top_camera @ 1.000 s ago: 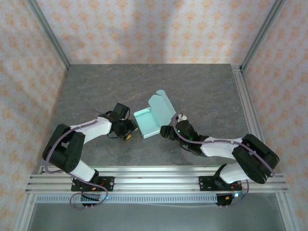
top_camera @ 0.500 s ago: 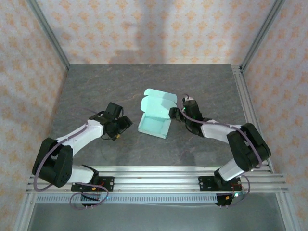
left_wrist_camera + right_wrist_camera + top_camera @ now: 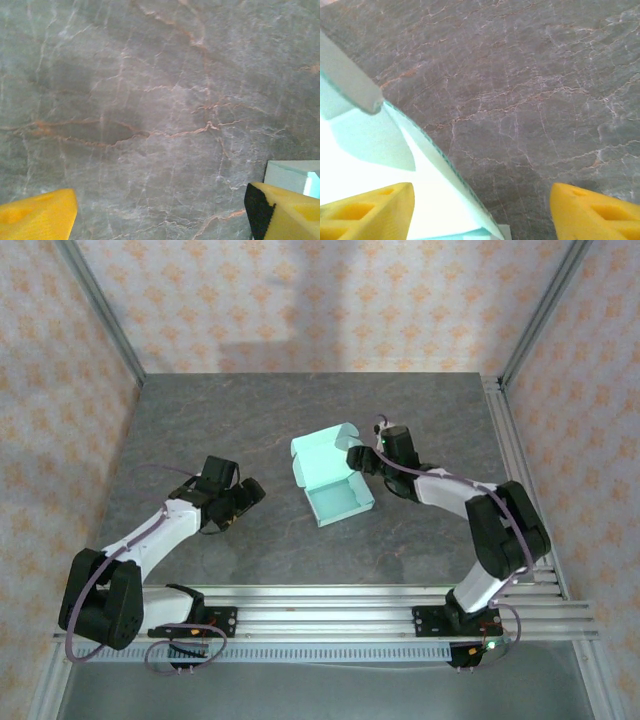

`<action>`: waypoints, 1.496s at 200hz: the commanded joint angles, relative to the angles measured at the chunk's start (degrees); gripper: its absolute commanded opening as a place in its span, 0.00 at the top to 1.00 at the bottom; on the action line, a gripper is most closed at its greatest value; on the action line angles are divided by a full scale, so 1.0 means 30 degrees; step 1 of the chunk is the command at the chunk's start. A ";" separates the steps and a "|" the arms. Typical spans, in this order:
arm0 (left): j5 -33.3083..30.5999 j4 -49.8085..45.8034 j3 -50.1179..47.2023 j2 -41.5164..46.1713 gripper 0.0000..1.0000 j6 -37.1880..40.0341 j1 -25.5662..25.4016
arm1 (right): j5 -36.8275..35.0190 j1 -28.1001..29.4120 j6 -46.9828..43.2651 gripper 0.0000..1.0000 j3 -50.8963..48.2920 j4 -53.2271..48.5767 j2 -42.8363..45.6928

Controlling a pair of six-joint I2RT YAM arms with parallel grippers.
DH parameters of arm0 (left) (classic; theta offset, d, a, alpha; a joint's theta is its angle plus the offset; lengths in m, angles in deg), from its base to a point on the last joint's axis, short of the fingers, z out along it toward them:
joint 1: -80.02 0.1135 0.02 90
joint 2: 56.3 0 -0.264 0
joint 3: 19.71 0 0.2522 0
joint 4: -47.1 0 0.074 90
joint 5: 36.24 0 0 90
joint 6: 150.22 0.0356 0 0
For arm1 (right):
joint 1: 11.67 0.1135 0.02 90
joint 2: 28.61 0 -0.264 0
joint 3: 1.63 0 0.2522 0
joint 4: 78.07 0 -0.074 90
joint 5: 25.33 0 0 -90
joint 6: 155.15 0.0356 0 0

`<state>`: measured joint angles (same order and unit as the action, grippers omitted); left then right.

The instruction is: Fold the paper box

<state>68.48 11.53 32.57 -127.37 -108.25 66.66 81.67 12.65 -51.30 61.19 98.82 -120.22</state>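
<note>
Table (image 3: 300, 410): grey, veined slab. The box (image 3: 335, 480) sat mid-table with its tray open and the lid flap up on the far side. I saw the right gripper (image 3: 358, 458) at the lid's right edge, fingers (image 3: 370, 205) wide, card just beside one of them, not pinched. The left gripper (image 3: 245, 495) was well left of the box, also spread wide, with nothing between.

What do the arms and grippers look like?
Both the left arm and right arm have white link shells, black joints and a thin mauve cable looping alongside. The left gripper and right gripper have black bodies and yellow fingers.
</note>
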 commanded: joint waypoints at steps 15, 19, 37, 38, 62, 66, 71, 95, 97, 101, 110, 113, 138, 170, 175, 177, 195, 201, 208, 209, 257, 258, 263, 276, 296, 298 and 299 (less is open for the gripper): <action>0.0397 0.2139 0.0251 0.0166 0.14 0.0993 -0.0390 | -0.0475 -0.0047 -0.0096 0.28 -0.1905 -0.1391 0.3482; 0.0416 0.2223 0.0255 0.0104 0.14 0.0960 -0.0449 | -0.0340 -0.0041 -0.0171 0.29 -0.1984 -0.1705 0.3661; 0.0344 0.2440 0.0386 -0.0374 0.14 0.0792 -0.0591 | 0.0097 -0.0016 -0.0281 0.39 -0.1968 -0.2956 0.3823; 0.0341 0.2451 0.0379 -0.0413 0.14 0.0784 -0.0587 | 0.0117 -0.0003 -0.0266 0.39 -0.1983 -0.2975 0.3806; 0.0328 0.2470 0.0715 -0.1089 0.15 0.0721 -0.0617 | -0.0225 0.0475 -0.0330 0.51 -0.2027 -0.3585 0.3415; 0.0311 0.2463 0.0749 -0.1149 0.15 0.0721 -0.0613 | -0.0401 0.0528 -0.0380 0.53 -0.1995 -0.3656 0.3336; 0.0292 0.2410 0.0751 -0.1205 0.15 0.0692 -0.0613 | -0.0607 0.0590 -0.0382 0.55 -0.2014 -0.3665 0.3157; -0.0029 0.2161 0.0641 -0.1139 0.15 0.0710 -0.0641 | -0.0804 0.0750 -0.0657 0.59 -0.1977 -0.3481 0.2213; -0.0091 0.2109 0.0644 -0.1136 0.15 0.0737 -0.0649 | -0.0802 0.0766 -0.0696 0.59 -0.1948 -0.3490 0.2136; -0.0156 0.1998 0.0649 -0.1153 0.15 0.0772 -0.0658 | -0.0774 0.0804 -0.0761 0.60 -0.1886 -0.3513 0.1934; -0.0302 0.1762 0.0618 -0.1111 0.15 0.0913 -0.0642 | -0.0715 0.0881 -0.0892 0.62 -0.1718 -0.3574 0.1499; -0.0329 0.1723 0.0604 -0.1120 0.15 0.0947 -0.0617 | -0.0681 0.0910 -0.0913 0.62 -0.1662 -0.3580 0.1394; -0.0572 0.1657 0.0371 -0.1054 0.15 0.1040 -0.0657 | -0.0675 0.1211 -0.1009 0.67 -0.1139 -0.3811 0.0373; -0.0626 0.1773 0.0357 -0.1294 0.15 0.0988 -0.0642 | -0.1241 0.1582 -0.1281 0.77 -0.0499 -0.4529 -0.0152; -0.0617 0.1809 0.0371 -0.1368 0.15 0.1010 -0.0622 | -0.1366 0.1641 -0.1338 0.79 -0.0406 -0.4694 -0.0181; -0.0612 0.1816 0.0350 -0.1362 0.15 0.1010 -0.0652 | -0.1419 0.1670 -0.1357 0.79 -0.0376 -0.4716 -0.0177; -0.0598 0.1902 0.0395 -0.1553 0.15 0.1040 -0.0636 | -0.1958 0.1905 -0.1533 0.85 -0.0053 -0.5324 -0.0293; -0.0599 0.1934 0.0399 -0.1612 0.15 0.1040 -0.0665 | -0.2140 0.1991 -0.1554 0.86 0.0058 -0.5532 -0.0341; -0.0589 0.1956 0.0399 -0.1657 0.14 0.1040 -0.0626 | -0.2390 0.2095 -0.1597 0.87 0.0231 -0.5849 -0.0424; -0.0580 0.1945 0.0400 -0.1684 0.14 0.1054 -0.0620 | -0.2431 0.2107 -0.1597 0.87 0.0230 -0.5887 -0.0441; -0.0567 0.2042 0.0197 -0.1806 0.15 0.1098 -0.0643 | -0.4686 0.3042 -0.1843 0.84 0.1563 -0.8424 -0.1097; -0.0554 0.2047 0.0182 -0.1803 0.15 0.1098 -0.0643 | -0.4707 0.3049 -0.1838 0.84 0.1600 -0.8434 -0.1100; -0.0564 0.2080 0.0146 -0.1827 0.15 0.1126 -0.0643 | -0.4767 0.3087 -0.1778 0.84 0.1675 -0.8551 -0.1114; -0.0593 0.2082 0.0089 -0.1852 0.14 0.1127 -0.0628 | -0.4774 0.3117 -0.1483 0.83 0.1832 -0.8668 -0.0995; -0.0551 0.2104 0.0090 -0.1925 0.14 0.1157 -0.0646 | -0.4700 0.3163 -0.1313 0.83 0.2142 -0.8931 -0.0886; -0.0551 0.2109 0.0104 -0.1940 0.14 0.1157 -0.0636 | -0.4698 0.3164 -0.1314 0.83 0.2165 -0.8954 -0.0880; -0.0561 0.2110 0.0106 -0.1928 0.14 0.1157 -0.0639 | -0.4698 0.3154 -0.1310 0.83 0.2193 -0.8978 -0.0874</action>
<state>68.27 17.74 33.20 -132.60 -106.15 64.99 70.32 21.94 -56.00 65.52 75.28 -123.04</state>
